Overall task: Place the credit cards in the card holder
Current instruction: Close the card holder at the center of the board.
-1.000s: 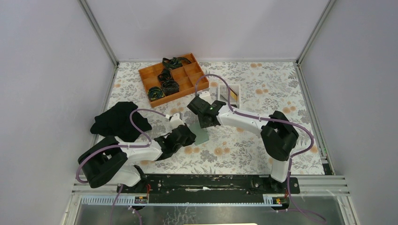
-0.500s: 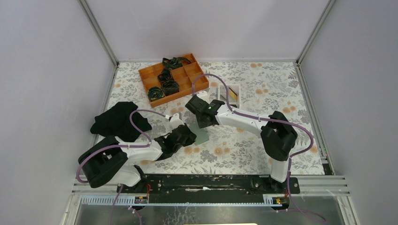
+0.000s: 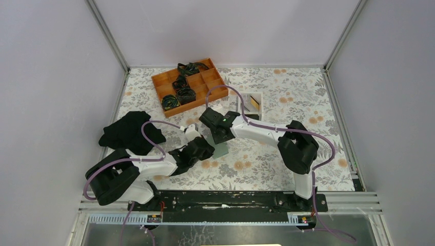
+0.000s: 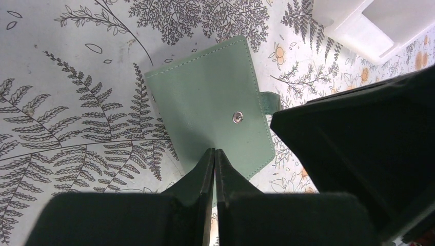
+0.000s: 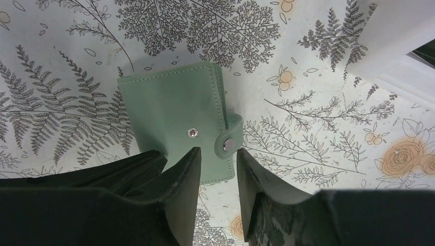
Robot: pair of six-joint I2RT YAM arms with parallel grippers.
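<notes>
The card holder (image 4: 205,102), a sage-green wallet with a snap stud, lies flat on the floral table, seen also in the top view (image 3: 221,149). My left gripper (image 4: 214,151) is shut, with its joined tips over the holder's near edge. My right gripper (image 5: 219,152) is open. It hovers at the holder's side, where the snap strap (image 5: 229,144) lies between its fingers. In the top view the right gripper (image 3: 218,131) sits just beyond the left gripper (image 3: 201,149). Thin things that may be the credit cards (image 3: 254,103) stand in the white tray, too small to make out.
The white tray (image 3: 244,102) stands behind the right arm, and its corner (image 4: 359,31) shows in the left wrist view. An orange compartment box (image 3: 213,95) holding dark coiled items sits at the back left. A black cloth (image 3: 129,131) lies at the left.
The right gripper has moved left and nearer, over the card holder's strap side. The left arm and the holder have stayed still.
</notes>
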